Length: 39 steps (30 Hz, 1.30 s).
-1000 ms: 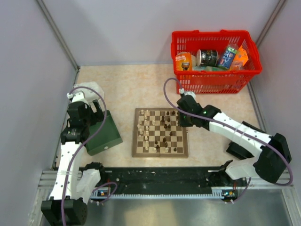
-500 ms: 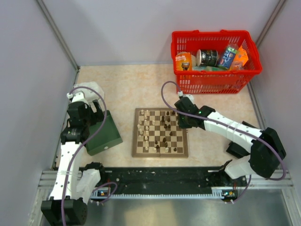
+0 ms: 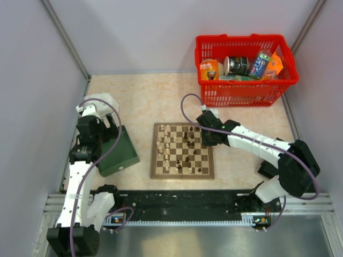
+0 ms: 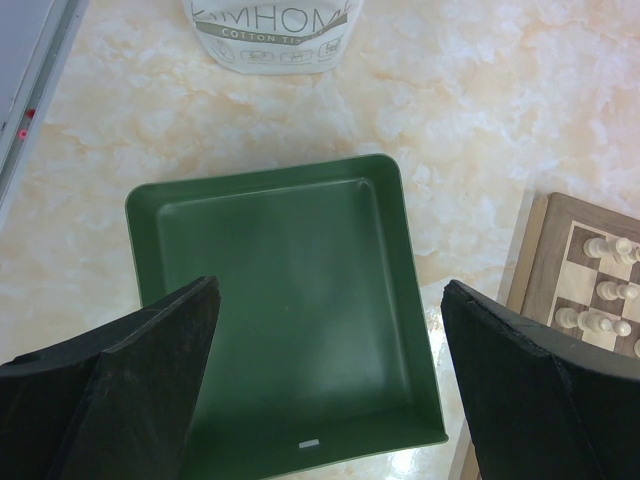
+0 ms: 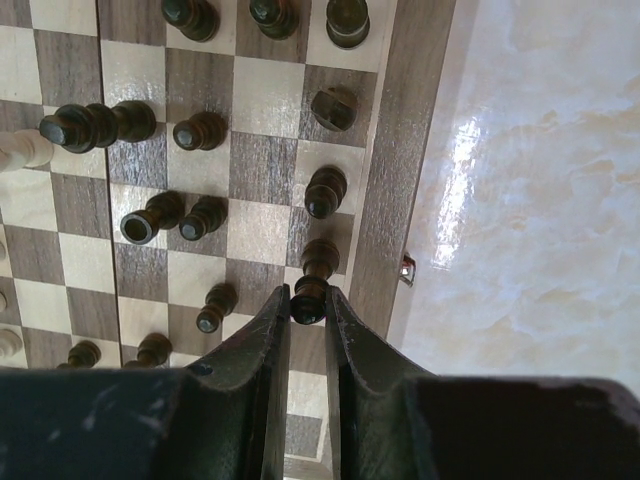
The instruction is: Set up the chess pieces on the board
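The checkered wooden board [image 3: 182,169] lies mid-table with cream pieces [image 3: 166,140] on its left half and dark brown pieces [image 3: 188,158] toward the right. In the right wrist view my right gripper [image 5: 306,302] is shut on the head of a dark brown chess piece [image 5: 312,286] at the board's right edge [image 5: 385,210], beside other dark pieces [image 5: 325,191]. From above, my right gripper [image 3: 206,140] is at the board's upper right. My left gripper [image 4: 330,310] stays wide open above the dark green box [image 4: 280,300], holding nothing. A corner of the board [image 4: 590,290] shows at its right.
A red basket [image 3: 245,85] with cans and packets stands at the back right. The green box [image 3: 119,152] lies left of the board. A white bag [image 4: 272,35] lies beyond the box. A black object [image 3: 268,170] rests right of the board near the right arm.
My right arm has shifted slightly left, keeping its gripper shut at the board's upper right. The left arm has not moved.
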### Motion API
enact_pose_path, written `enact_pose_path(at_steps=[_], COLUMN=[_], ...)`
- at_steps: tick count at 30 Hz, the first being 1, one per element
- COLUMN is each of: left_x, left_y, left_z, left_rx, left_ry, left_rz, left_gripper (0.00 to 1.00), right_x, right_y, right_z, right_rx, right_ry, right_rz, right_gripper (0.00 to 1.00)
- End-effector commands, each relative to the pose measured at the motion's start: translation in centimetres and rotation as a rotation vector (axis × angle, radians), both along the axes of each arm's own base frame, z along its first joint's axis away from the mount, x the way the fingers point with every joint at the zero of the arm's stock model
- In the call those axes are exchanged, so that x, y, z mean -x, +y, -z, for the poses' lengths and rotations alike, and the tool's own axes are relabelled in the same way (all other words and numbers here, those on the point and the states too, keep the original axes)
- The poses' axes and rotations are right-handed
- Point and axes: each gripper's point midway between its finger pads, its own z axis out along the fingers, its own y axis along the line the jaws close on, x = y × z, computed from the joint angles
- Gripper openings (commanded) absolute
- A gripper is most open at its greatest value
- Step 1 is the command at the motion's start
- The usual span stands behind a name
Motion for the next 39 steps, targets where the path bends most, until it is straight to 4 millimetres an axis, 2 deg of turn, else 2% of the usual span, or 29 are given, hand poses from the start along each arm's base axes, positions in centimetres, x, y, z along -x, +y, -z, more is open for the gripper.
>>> enact_pose_path(at_steps=[1, 13, 22, 26, 28, 30, 33, 36, 39], left_x=[-0.3, -0.2, -0.2, -0.2, -0.2, -0.2, -0.2, -0.2, -0.2], left_y=[0.0, 0.0, 0.0, 0.0, 0.0, 0.0, 0.0, 0.0, 0.0], left_z=[-0.5, -0.5, -0.5, -0.5, -0.5, -0.6, -0.6, -0.6, -0.6], left_rx=[-0.003, -0.005, -0.006, -0.007, -0.006, -0.006, -0.006, -0.006, -0.005], left_ry=[-0.023, -0.022, -0.024, -0.024, -0.025, -0.027, -0.028, -0.027, -0.027], left_rz=[0.004, 0.004, 0.003, 0.004, 0.003, 0.003, 0.003, 0.003, 0.004], left_gripper=[0.98, 0.98, 0.98, 0.98, 0.98, 0.98, 0.98, 0.98, 0.98], right_x=[-0.9, -0.9, -0.9, -1.1, -1.1, -1.2, -1.4, -1.7, -2.4], right_y=[0.3, 0.5, 0.6, 0.9, 1.1, 1.4, 2.4, 3.9, 5.2], right_z=[0.1, 1.1, 0.7, -0.2, -1.4, -2.8, -5.6, -7.9, -7.6], right_rx=[-0.018, -0.012, -0.016, -0.026, -0.041, -0.065, -0.110, -0.119, -0.116], right_ry=[-0.026, -0.009, -0.007, -0.019, -0.027, -0.051, -0.109, -0.170, -0.172], right_rz=[0.013, 0.007, -0.001, -0.008, -0.014, -0.028, -0.087, -0.142, -0.161], right_gripper=[0.13, 0.15, 0.32, 0.36, 0.36, 0.38, 0.51, 0.56, 0.57])
